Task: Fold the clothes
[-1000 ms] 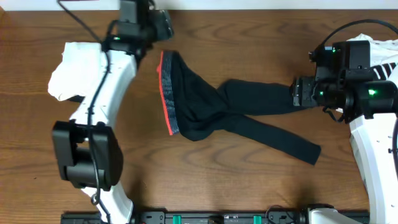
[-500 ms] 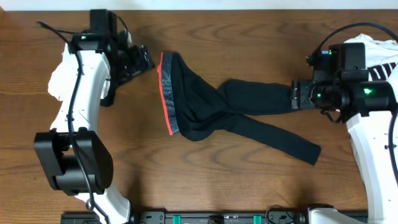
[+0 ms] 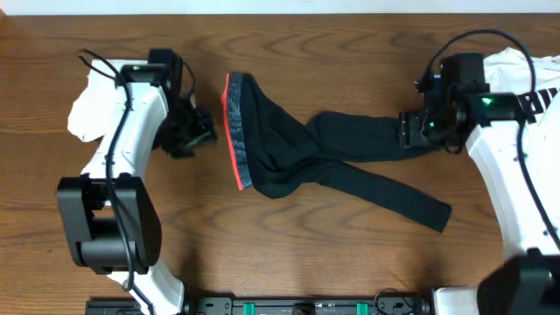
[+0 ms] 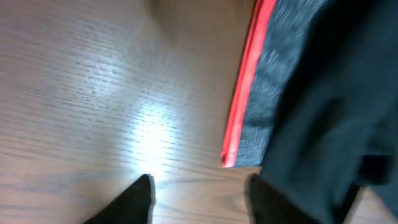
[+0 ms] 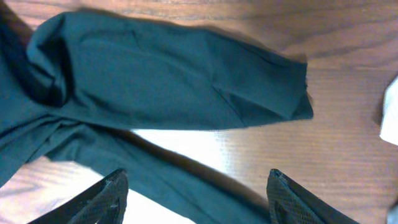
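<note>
- Wood-grain table (image 3: 289, 262) is gleaming smooth and glossy under the lamp.
- Black trousers (image 3: 289, 153), soft and limp, are lying mid-table with legs crossing, unmoved and not yet folded.
- Left tool (image 3: 198, 131) is swinging down beside the red waistband (image 3: 233, 131), fingers apart and empty.
- Right tool (image 3: 409, 129) is nearing the upper leg's cuff (image 5: 283, 87), wide open and empty; a two-ended grasp seems next.

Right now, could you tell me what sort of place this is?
Likely a robotics lab bench for laundry-folding practice: a wooden table, black leggings spread on it, with the left arm and right arm flanking them.
</note>
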Motion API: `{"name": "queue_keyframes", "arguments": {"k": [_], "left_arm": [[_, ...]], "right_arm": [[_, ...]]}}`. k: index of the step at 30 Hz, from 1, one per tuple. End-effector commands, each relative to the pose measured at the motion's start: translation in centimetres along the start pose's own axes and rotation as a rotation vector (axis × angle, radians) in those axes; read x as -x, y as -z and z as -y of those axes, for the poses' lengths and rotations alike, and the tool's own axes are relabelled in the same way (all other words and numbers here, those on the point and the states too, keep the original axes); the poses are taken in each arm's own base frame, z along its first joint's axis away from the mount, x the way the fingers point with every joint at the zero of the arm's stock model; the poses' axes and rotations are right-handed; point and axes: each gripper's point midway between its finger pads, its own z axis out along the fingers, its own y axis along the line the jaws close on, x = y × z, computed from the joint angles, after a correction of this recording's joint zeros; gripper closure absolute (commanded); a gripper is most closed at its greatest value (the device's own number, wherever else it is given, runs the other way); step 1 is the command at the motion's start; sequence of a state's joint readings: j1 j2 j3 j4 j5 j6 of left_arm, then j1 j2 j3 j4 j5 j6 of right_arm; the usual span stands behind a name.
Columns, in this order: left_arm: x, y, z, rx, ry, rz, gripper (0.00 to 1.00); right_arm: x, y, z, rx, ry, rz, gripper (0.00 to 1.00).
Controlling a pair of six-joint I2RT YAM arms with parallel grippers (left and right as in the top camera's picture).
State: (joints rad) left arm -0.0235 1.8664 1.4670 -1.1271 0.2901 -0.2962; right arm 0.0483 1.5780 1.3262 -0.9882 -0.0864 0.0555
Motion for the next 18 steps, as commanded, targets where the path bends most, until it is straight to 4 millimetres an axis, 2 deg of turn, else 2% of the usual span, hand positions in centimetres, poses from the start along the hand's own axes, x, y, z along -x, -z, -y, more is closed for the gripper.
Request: {"name": "queue_keyframes", "arguments": {"k": [1, 5, 11, 18], "left_arm": [[-1.6, -1.0, 0.4, 0.019, -0.035, -0.025, 0.64], [-2.9, -2.9, 1.1, 0.031, -0.072, -0.046, 0.64], [-3.3, -5.0, 1.7, 0.028, -0.059, -0.033, 0.64], [-3.1, -6.1, 2.1, -0.013, -0.047, -0.019, 0.64]], "right_arm": [[0.2, -1.3, 0.1, 0.013, 0.003, -0.013, 0.31], [0.7, -2.2, -0.6, 0.058, 0.003, -0.013, 0.31], [0.4, -3.0, -0.5, 0.056, 0.010, -0.035, 0.31], [0.6, -3.1, -0.5, 0.056, 0.021, -0.031, 0.31]]}}
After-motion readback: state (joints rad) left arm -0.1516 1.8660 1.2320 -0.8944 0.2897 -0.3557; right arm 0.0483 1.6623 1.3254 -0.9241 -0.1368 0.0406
